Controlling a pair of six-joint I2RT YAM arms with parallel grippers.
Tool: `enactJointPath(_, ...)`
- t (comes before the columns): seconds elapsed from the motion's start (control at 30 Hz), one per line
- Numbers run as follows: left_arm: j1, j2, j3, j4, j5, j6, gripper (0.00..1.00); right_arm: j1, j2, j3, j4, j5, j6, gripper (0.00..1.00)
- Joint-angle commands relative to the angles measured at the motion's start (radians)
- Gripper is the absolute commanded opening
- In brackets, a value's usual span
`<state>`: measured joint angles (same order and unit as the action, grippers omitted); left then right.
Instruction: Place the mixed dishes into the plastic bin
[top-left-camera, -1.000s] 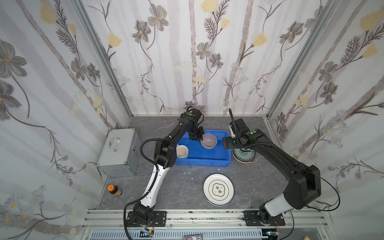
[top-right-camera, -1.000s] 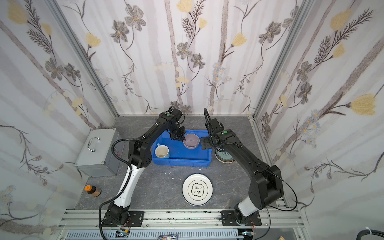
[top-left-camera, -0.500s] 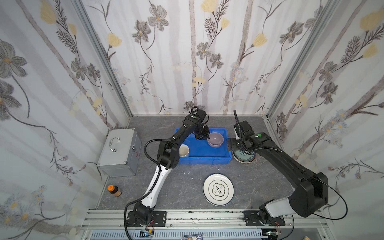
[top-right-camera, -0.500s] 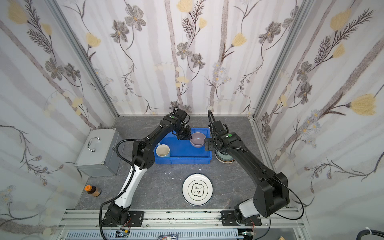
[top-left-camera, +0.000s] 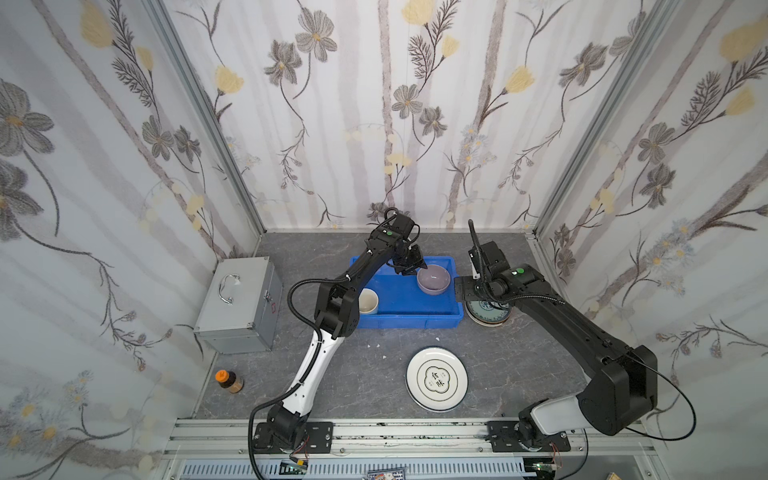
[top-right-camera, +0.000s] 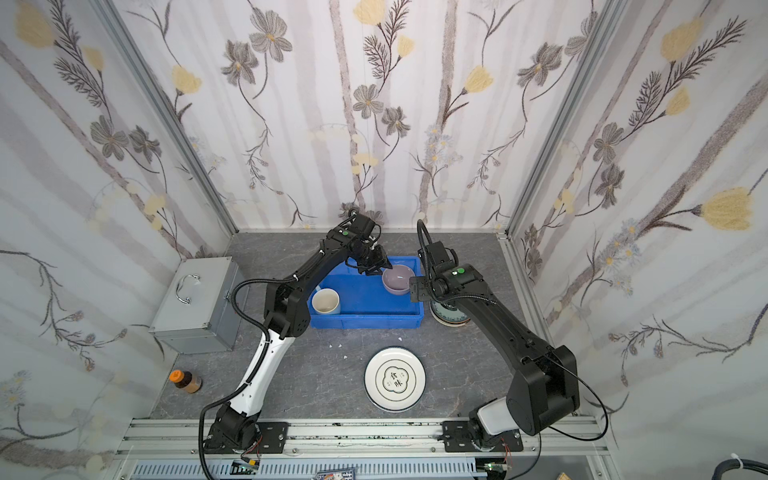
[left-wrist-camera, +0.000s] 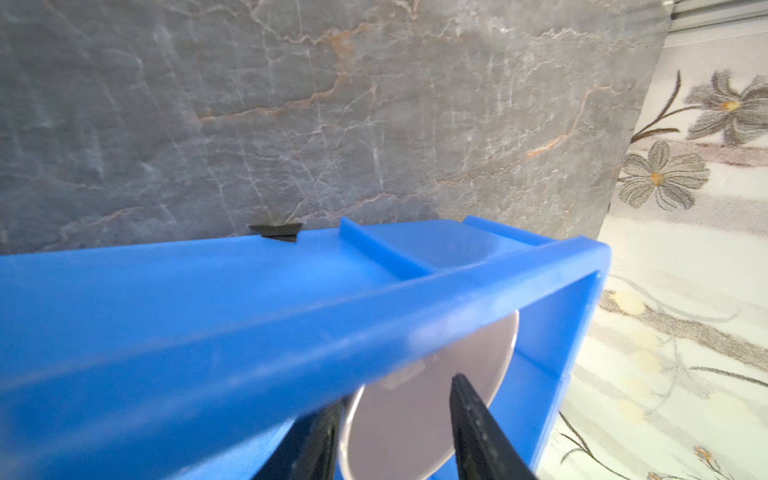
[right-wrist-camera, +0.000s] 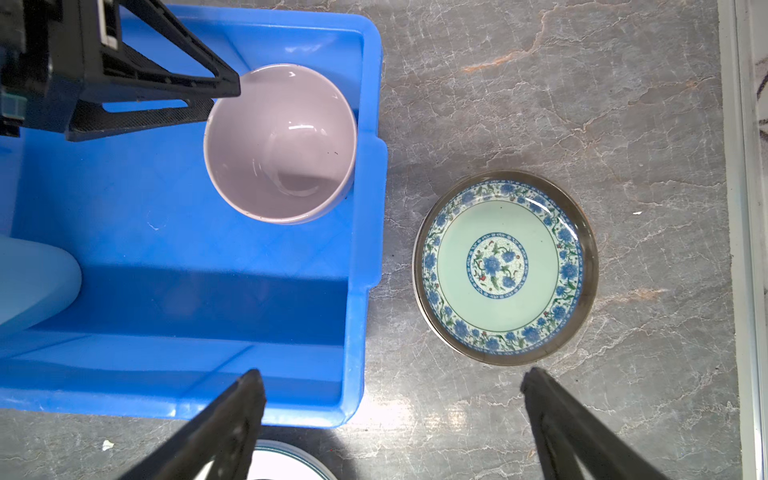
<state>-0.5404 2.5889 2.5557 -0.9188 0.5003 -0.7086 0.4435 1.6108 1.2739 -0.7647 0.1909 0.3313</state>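
Note:
The lilac bowl (top-left-camera: 433, 279) (top-right-camera: 398, 280) (right-wrist-camera: 282, 141) sits in the far right corner of the blue plastic bin (top-left-camera: 407, 318) (top-right-camera: 365, 320) (right-wrist-camera: 357, 291). My left gripper (top-left-camera: 411, 266) (right-wrist-camera: 222, 97) (left-wrist-camera: 397, 395) is open, with one finger on each side of the bowl's left rim and a gap showing. The pale blue mug (top-left-camera: 368, 300) (top-right-camera: 326, 301) stands at the bin's left end. My right gripper (right-wrist-camera: 392, 378) (top-left-camera: 467, 291) hovers open and empty over the table by the bin's right end. The teal-patterned plate (right-wrist-camera: 503, 266) (top-left-camera: 488, 313) lies just beyond it. A white plate (top-left-camera: 436, 379) (top-right-camera: 395, 379) lies on the table in front.
A grey metal case (top-left-camera: 239, 303) stands left of the bin. A small brown bottle (top-left-camera: 228, 380) with an orange cap stands at the front left. Flowered walls close in the left, back and right sides, and a rail runs along the front.
The left gripper carried the bowl to the right inside the bin, and its jaws have spread apart at the rim. The right gripper shifted a little right, still wide open.

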Motion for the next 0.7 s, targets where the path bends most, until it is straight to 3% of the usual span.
enactJointPath(0.0, 0.009, -0.048, 0.020, -0.018, -0.002, 0.020, 0.48, 0.000, 0.010, 0.017, 0.024, -0.002, -0.001, 0.96)
enactJointPath(0.13, 0.039, -0.115, 0.018, -0.107, -0.050, 0.073, 0.49, 0.000, 0.027, 0.044, 0.034, -0.008, -0.017, 0.95)
enactJointPath(0.27, 0.071, -0.222, -0.043, -0.259, -0.172, 0.160, 0.50, 0.001, 0.067, 0.090, 0.043, -0.026, -0.037, 0.95)
enactJointPath(0.53, 0.163, -0.658, -0.648, -0.192, -0.268, 0.155, 0.52, 0.018, 0.178, 0.210, 0.049, -0.075, -0.087, 0.95)
enactJointPath(0.67, 0.174, -0.790, -0.823, -0.204, -0.293, 0.152, 0.52, 0.033, 0.230, 0.271, 0.035, -0.096, -0.105, 0.95)
